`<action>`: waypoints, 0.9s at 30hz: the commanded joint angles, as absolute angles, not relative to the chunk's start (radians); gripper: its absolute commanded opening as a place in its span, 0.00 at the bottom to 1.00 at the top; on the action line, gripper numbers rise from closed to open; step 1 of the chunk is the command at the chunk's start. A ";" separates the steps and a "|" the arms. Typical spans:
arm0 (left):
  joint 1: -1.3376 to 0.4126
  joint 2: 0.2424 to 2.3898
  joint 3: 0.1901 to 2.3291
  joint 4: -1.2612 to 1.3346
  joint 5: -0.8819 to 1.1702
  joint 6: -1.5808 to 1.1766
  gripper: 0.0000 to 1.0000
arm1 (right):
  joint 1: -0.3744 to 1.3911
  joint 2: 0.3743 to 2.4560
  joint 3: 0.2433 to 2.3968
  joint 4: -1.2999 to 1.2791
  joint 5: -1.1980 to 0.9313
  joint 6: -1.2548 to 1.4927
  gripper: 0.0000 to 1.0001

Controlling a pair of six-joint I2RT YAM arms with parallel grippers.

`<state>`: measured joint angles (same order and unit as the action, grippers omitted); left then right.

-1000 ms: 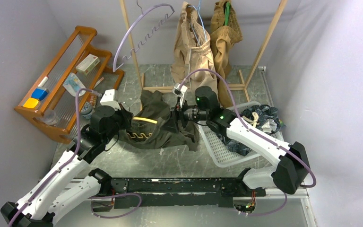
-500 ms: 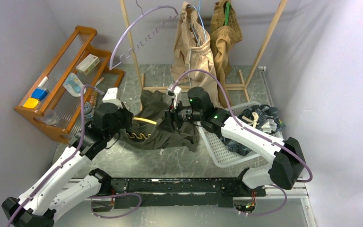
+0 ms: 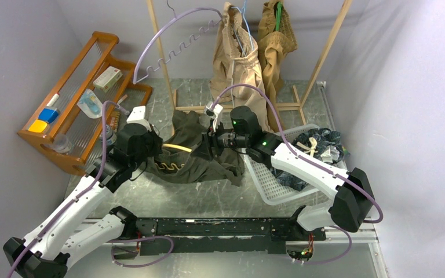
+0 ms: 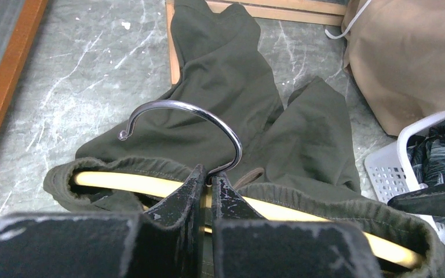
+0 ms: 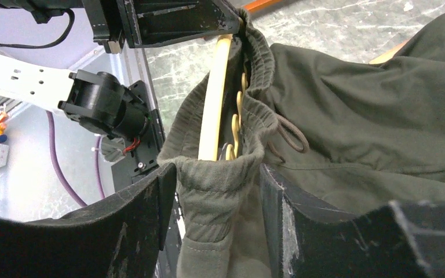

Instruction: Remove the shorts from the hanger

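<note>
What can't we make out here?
Right wrist view: the right gripper has the olive shorts waistband between its fingers; pinched or just straddled, unclear.
Left wrist view: hanger ends buried in the waistband.
Top view: navy shorts in the basket partly under the right arm.
Top view: beige shorts, rail cut off by the top edge.

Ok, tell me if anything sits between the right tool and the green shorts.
Nothing visible. The right tool has a finger each side of the waistband end of the green shorts. The hanger lies inside that waistband, its hook neck pinched by the left tool.
</note>
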<state>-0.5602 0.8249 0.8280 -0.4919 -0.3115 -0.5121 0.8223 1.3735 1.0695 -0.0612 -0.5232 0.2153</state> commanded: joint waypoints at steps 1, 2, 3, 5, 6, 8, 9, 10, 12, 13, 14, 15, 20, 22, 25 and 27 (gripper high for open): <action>-0.563 0.822 0.878 -0.484 -0.340 -0.510 0.07 | 0.827 1.373 1.074 -0.025 -0.511 0.215 0.57; -0.562 0.821 0.878 -0.485 -0.341 -0.512 0.07 | 0.827 1.374 1.074 -0.027 -0.512 0.214 0.56; -0.562 0.821 0.875 -0.484 -0.342 -0.513 0.07 | 0.827 1.374 1.074 -0.033 -0.507 0.218 0.56; -0.563 0.819 0.871 -0.481 -0.343 -0.515 0.07 | 0.827 1.369 1.061 -0.019 -0.499 0.225 0.51; -0.563 0.818 0.870 -0.482 -0.344 -0.516 0.07 | 0.827 1.368 1.056 -0.012 -0.497 0.229 0.46; -0.562 0.816 0.872 -0.483 -0.347 -0.520 0.07 | 0.827 1.372 1.059 -0.016 -0.514 0.228 0.36; -0.562 0.815 0.872 -0.483 -0.349 -0.523 0.07 | 0.827 1.375 1.062 -0.019 -0.523 0.227 0.29; -0.562 0.814 0.871 -0.484 -0.350 -0.523 0.07 | 0.827 1.378 1.064 -0.024 -0.529 0.225 0.25; -0.563 0.813 0.871 -0.487 -0.356 -0.529 0.07 | 0.827 1.379 1.063 -0.027 -0.537 0.223 0.14; -0.563 0.813 0.870 -0.490 -0.365 -0.537 0.07 | 0.828 1.376 1.062 -0.029 -0.530 0.227 0.11; -0.563 0.813 0.872 -0.497 -0.375 -0.547 0.07 | 0.828 1.369 1.060 -0.026 -0.526 0.230 0.08; -0.563 0.812 0.876 -0.505 -0.385 -0.557 0.07 | 0.827 1.360 1.058 -0.025 -0.525 0.231 0.03; -0.563 0.802 0.885 -0.542 -0.465 -0.579 0.07 | 0.826 1.319 1.040 -0.047 -0.525 0.212 0.00; -0.562 0.804 0.894 -0.566 -0.497 -0.588 0.07 | 0.826 1.309 1.033 -0.090 -0.541 0.190 0.00; -0.563 0.812 0.906 -0.605 -0.541 -0.599 0.07 | 0.827 1.269 0.972 -0.103 -0.553 0.186 0.00; -0.563 0.814 0.908 -0.619 -0.568 -0.603 0.07 | 0.826 1.241 0.939 -0.103 -0.537 0.191 0.00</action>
<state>-0.5667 0.8230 0.8589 -0.5762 -0.4221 -0.5884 0.8261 1.3010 1.0157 -0.0368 -0.5308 0.2081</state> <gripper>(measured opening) 0.087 0.042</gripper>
